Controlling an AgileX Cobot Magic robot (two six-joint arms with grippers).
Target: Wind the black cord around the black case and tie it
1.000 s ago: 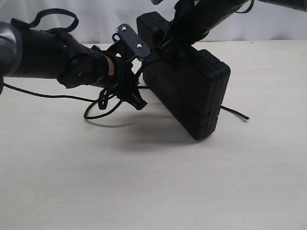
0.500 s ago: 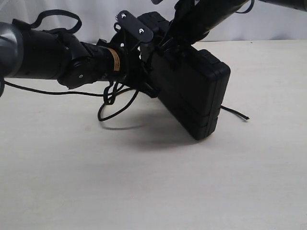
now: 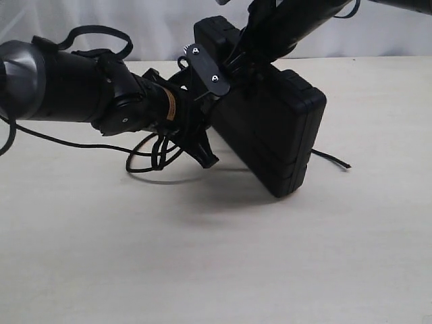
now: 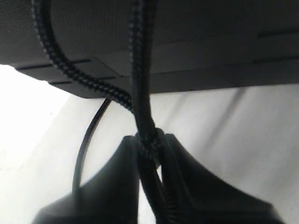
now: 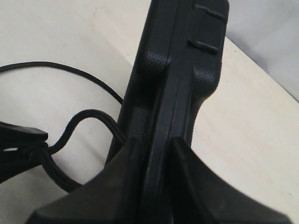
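Black cord (image 4: 140, 70) tight in left tool (image 4: 149, 145), black case (image 5: 180, 65) tight in right tool (image 5: 156, 151)

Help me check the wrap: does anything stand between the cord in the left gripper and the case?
Nothing visible does. The left gripper is shut on the black cord beside the black case, which the right gripper holds tilted; the cord runs across the case's side.

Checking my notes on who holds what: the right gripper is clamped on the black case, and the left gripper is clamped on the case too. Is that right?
Not quite. The left gripper is clamped on the black cord, not the black case, as the left wrist view shows. The right gripper does clamp the case.
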